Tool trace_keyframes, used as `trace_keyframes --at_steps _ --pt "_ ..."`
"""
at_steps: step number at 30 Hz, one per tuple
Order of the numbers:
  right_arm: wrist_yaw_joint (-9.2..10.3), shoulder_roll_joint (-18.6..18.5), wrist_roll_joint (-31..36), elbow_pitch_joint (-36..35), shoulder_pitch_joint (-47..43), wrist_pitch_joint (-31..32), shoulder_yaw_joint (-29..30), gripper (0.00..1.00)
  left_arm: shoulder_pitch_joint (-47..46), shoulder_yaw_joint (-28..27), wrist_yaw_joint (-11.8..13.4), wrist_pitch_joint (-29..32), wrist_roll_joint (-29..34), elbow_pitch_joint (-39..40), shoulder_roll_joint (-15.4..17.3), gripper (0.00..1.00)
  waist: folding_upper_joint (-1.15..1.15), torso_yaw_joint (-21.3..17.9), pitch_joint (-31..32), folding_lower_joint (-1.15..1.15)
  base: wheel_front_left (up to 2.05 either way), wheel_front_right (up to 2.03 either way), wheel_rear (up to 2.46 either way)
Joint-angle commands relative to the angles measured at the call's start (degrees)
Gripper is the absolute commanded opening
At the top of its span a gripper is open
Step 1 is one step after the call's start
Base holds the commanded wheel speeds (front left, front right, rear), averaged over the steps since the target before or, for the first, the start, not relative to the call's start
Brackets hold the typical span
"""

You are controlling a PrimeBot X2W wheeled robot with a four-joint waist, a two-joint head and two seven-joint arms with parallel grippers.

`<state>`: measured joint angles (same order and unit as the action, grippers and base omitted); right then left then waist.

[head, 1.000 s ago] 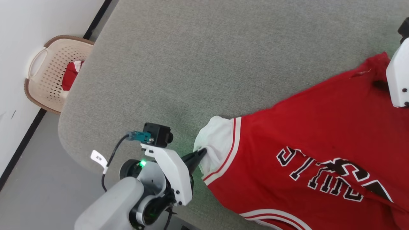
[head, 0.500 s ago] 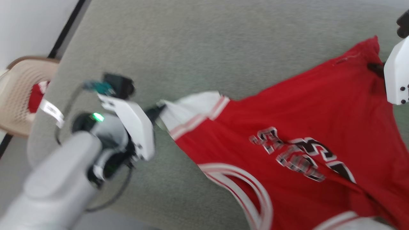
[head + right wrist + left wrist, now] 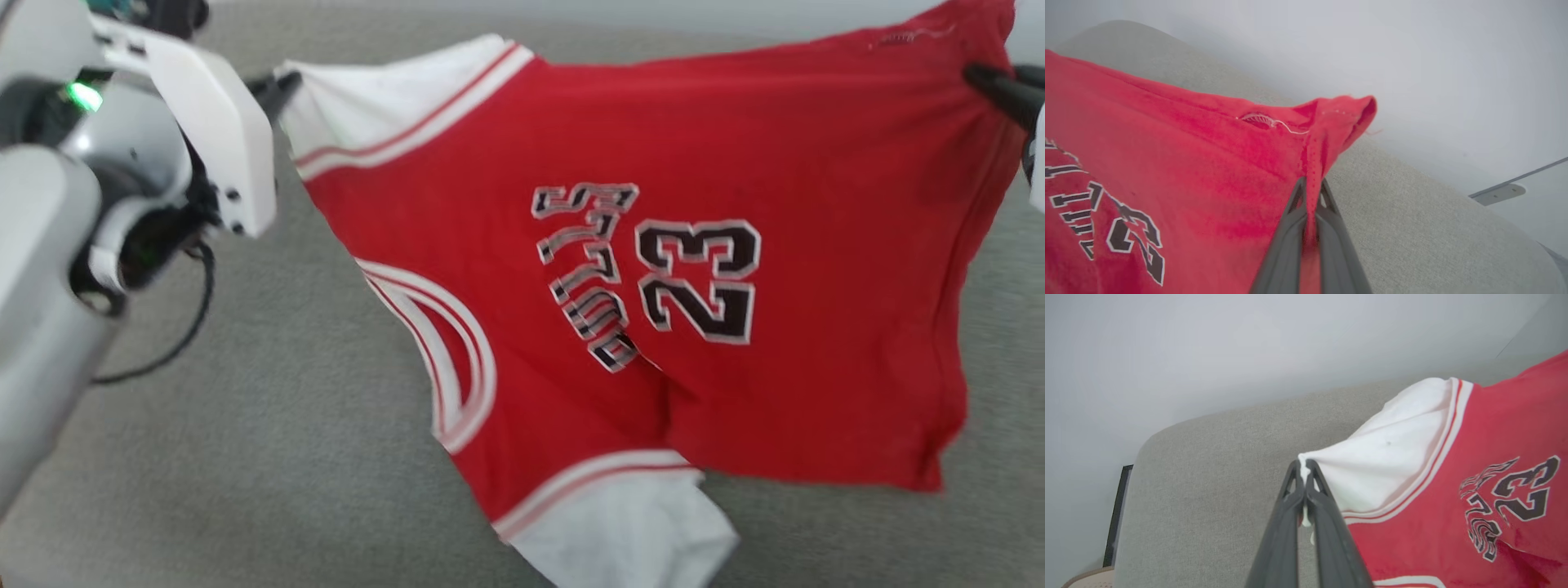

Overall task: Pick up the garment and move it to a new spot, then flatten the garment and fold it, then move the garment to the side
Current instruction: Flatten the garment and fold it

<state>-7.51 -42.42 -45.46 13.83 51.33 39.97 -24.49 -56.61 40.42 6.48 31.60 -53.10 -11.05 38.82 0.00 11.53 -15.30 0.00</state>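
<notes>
Soft red knit garment (image 3: 735, 122), stretched sideways, hem rightward.
I see left gripper (image 3: 1303, 469) clamping its white sleeve (image 3: 1392, 457), right gripper (image 3: 1310, 192) pinching its hem corner (image 3: 1347, 114).

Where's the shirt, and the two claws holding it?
garment (image 3: 849, 310), head view, plain red cloth beside the 23.
left gripper (image 3: 1303, 465), left wrist view, between jaws shut on the garment.
right gripper (image 3: 1312, 182), right wrist view, between jaws shut on the garment.
</notes>
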Motion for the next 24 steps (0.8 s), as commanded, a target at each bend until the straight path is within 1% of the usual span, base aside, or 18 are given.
trace_keyframes --at_steps 1,3,6,8,11,14,18,20,21,23,24 --pt "0.04 0.16 0.54 -0.9 -0.35 0.34 0.74 0.0 -1.47 -0.33 -0.29 0.52 0.43 -0.52 0.54 0.0 0.0 -1.62 1.37 0.0 0.0 0.0 0.0" --pt "0.04 0.43 1.23 -2.33 -0.34 1.02 2.08 0.0 -3.64 -0.15 -0.74 1.26 1.05 -1.35 0.38 0.0 0.0 -2.32 1.81 0.0 0.0 0.0 0.0" --pt "0.04 1.25 2.81 -3.48 0.31 1.75 4.21 0.0 -7.06 0.27 -1.53 1.96 2.0 -3.85 -0.79 0.0 0.0 -3.11 1.74 0.0 0.0 0.0 0.0" --pt "0.04 2.34 4.43 -3.0 1.55 1.24 5.55 0.0 -9.61 0.13 -1.79 1.16 2.86 -6.33 -2.07 0.0 0.0 -3.5 1.07 0.0 0.0 0.0 0.0" --pt "0.04 4.66 7.97 0.02 4.34 -1.91 7.2 0.0 -14.21 0.11 -2.67 -2.89 5.19 -11.12 -4.77 0.0 0.0 -3.88 -0.43 0.0 0.0 0.0 0.0" --pt "0.05 8.04 13.27 5.35 9.28 -9.16 9.7 0.0 -20.04 -0.66 -3.38 -11.27 8.95 -16.68 -7.67 0.0 0.0 -4.21 -2.19 0.0 0.0 0.0 0.0" --pt "0.05 12.64 22.19 13.61 15.79 -21.91 11.87 0.0 -27.64 -1.32 -2.81 -25.51 14.96 -24.07 -10.65 0.0 0.0 -4.46 -3.58 0.0 0.0 0.0 0.0" --pt "0.05 14.21 26.34 17.32 18.94 -28.7 13.37 0.0 -30.89 -1.83 -2.1 -32.95 17.54 -27.05 -11.68 0.0 0.0 -4.48 -3.91 0.0 0.0 0.0 0.0" --pt "0.05 14.21 26.34 17.32 18.94 -28.7 13.37 0.0 -30.89 -1.83 -2.1 -32.95 17.54 -27.05 -11.68 0.0 0.0 -4.48 -3.91 0.0 0.0 0.0 0.0" --pt "0.07 15.71 30.16 21.06 20.87 -34.56 14.74 0.0 -33.01 -2.38 -1.71 -40.09 19.15 -29.5 -12.84 0.0 0.0 -4.34 -3.97 0.0 0.0 0.0 0.0" --pt "0.06 16.37 32.0 22.44 21.4 -37.33 14.75 0.0 -33.47 -2.33 -1.94 -42.69 19.92 -30.87 -13.23 0.0 0.0 -4.24 -3.87 0.0 0.0 0.0 0.0"
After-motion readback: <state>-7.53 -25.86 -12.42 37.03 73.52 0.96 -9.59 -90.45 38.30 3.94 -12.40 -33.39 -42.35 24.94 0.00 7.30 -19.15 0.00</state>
